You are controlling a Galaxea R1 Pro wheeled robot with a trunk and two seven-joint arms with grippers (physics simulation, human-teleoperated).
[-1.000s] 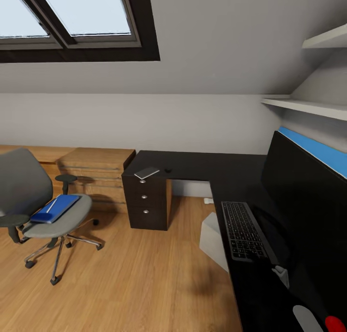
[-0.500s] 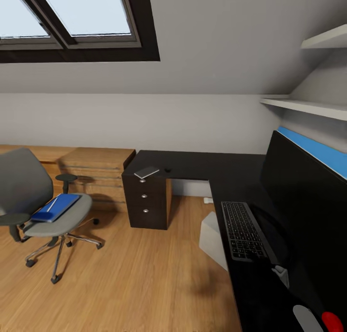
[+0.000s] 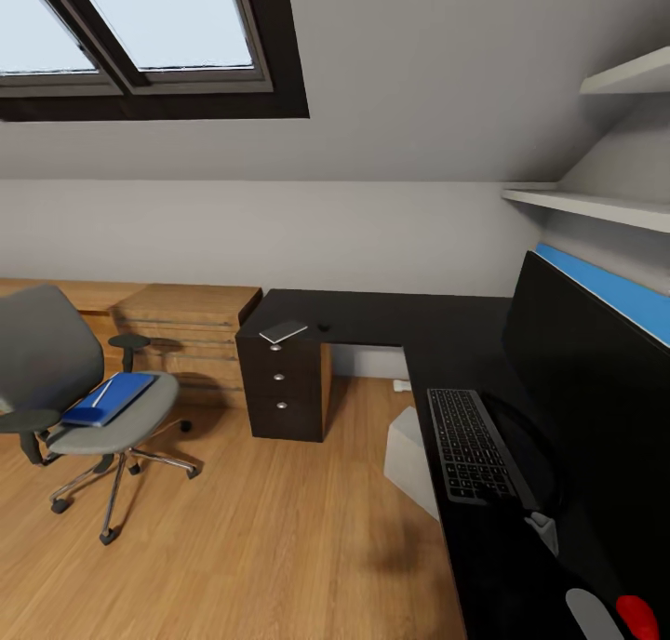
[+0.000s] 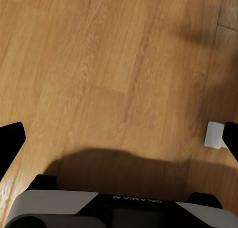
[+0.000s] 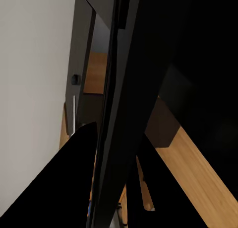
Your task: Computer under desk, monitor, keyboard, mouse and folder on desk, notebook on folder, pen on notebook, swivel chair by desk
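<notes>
— Left tool [image 4: 120, 141] first?

— Spread wide above the bare wood floor [image 4: 99, 64], gripping nothing. Free for a pickup.

— Then far left in the head view?

— Swivel chair [image 3: 46, 352], well apart from the surface [image 3: 400, 319]. Blue folder [image 3: 126, 393] flat on the seat, pen [image 3: 100, 395] lying across it. Probably the step in hand: set the monitor on the desk with the right tool.

— Best way to fetch the folder later?

— Roll in from the open floor side, clear of the castors. Stop square to the seat, away from the armrests. Take the pen off first, or keep the folder dead level to avoid a roll-off. Slide a finger under the front edge rather than pinching from above.

— Further right?

— Low wooden shelving [image 3: 186, 328] against the wall, then the black drawer unit [image 3: 284, 389]. Notebook [image 3: 283, 332] on the surface above the drawers, mouse [image 3: 325, 326] just beside it.

— So a mismatch with the task?

— Seemingly. Mouse well apart from the keyboard [image 3: 470, 445]; worth moving before laying the folder next to it.

— And beyond?

— Computer [image 3: 409, 459] tucked under the surface. Keyboard in front of the monitor [image 3: 586, 370], both on top.

— Right tool?

— Cannot tell, open or closed: dark panels crowd its wrist view. Back away gently to avoid clipping the monitor.
</notes>
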